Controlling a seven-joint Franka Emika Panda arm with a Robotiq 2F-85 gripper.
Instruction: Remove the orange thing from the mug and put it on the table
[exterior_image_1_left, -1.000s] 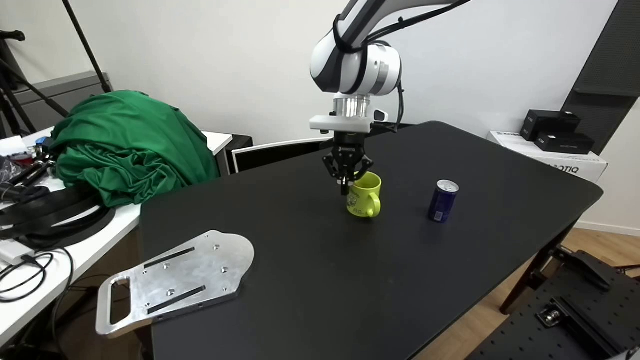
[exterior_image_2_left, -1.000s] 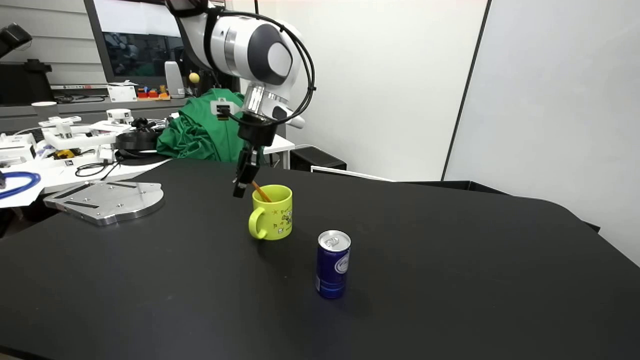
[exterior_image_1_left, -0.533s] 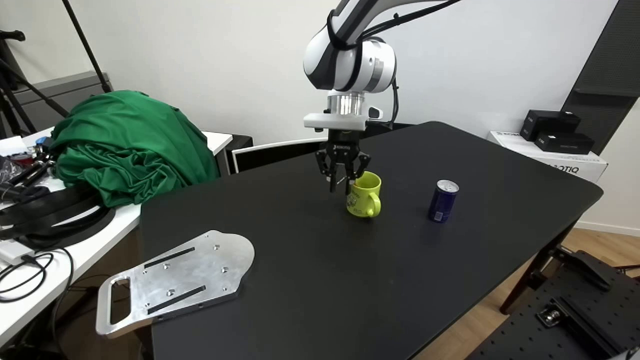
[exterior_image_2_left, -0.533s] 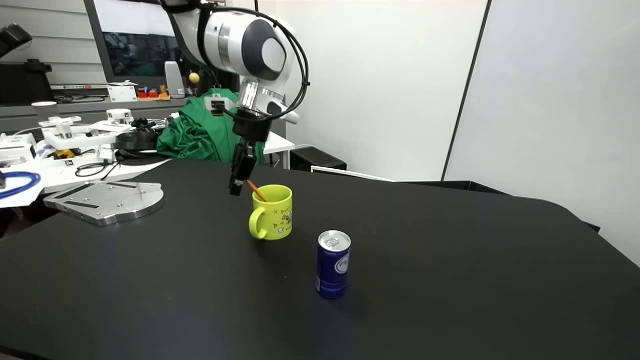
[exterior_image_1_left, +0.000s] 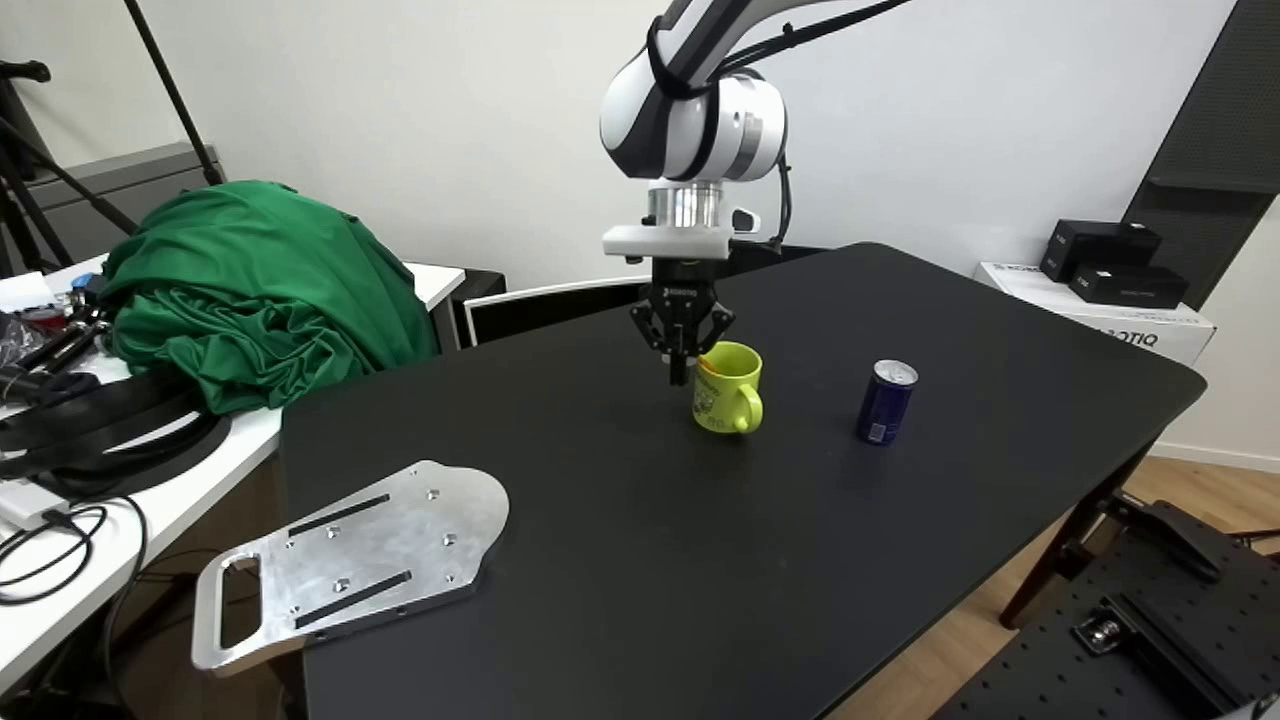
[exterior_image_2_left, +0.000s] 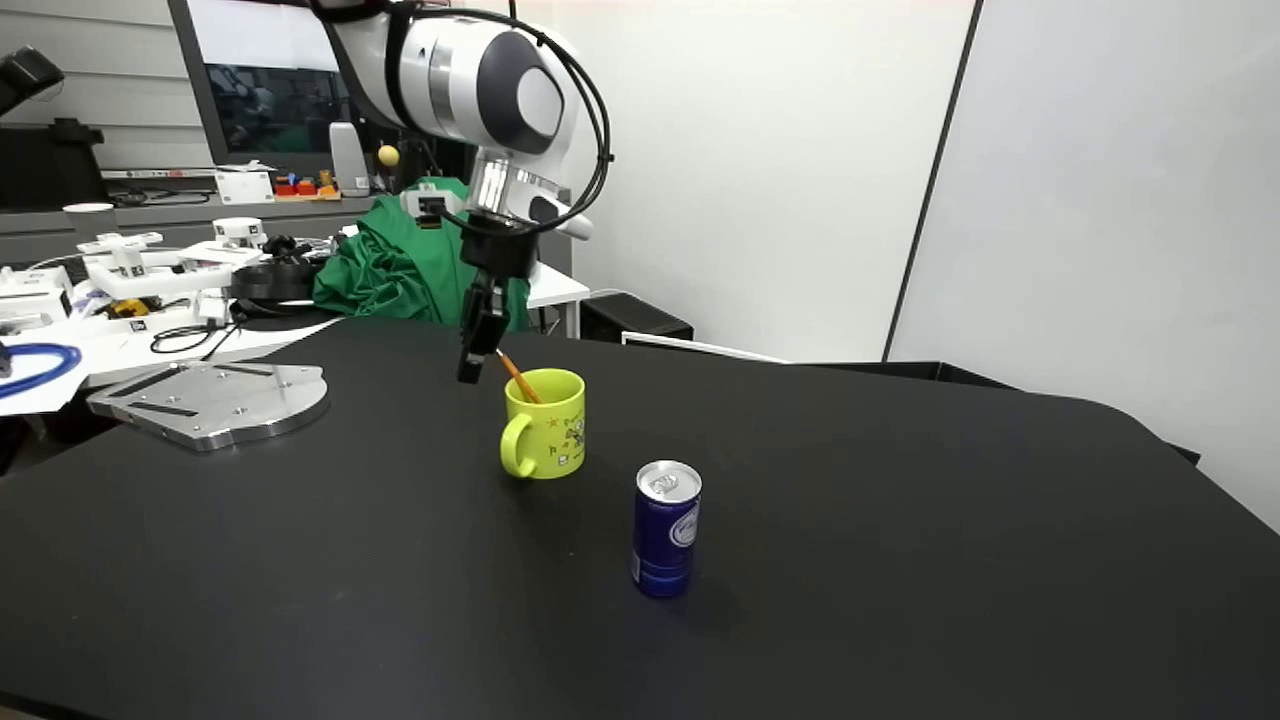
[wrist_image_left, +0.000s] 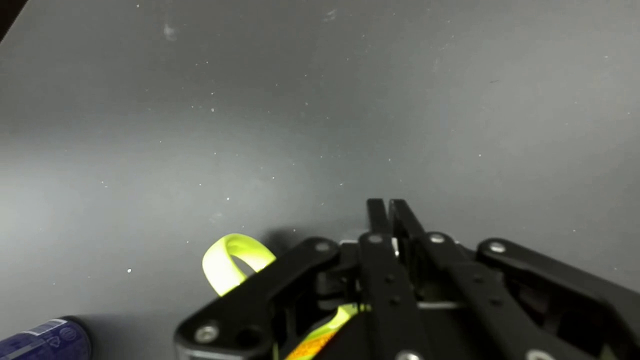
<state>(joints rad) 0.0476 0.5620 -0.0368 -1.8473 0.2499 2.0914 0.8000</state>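
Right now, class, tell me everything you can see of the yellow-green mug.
The yellow-green mug looks smooth and ceramic, with one side handle and small printed figures on its wall. It stands upright on the black table, mouth upward. An orange stick slants out over its rim. In an exterior view, the pincer hangs beside it with a visible gap. Its inner bottom is hidden.

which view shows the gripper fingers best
The wrist view: it shows both gripper fingers close up, with a thin gap at their tips. In both exterior views they look small and run together.
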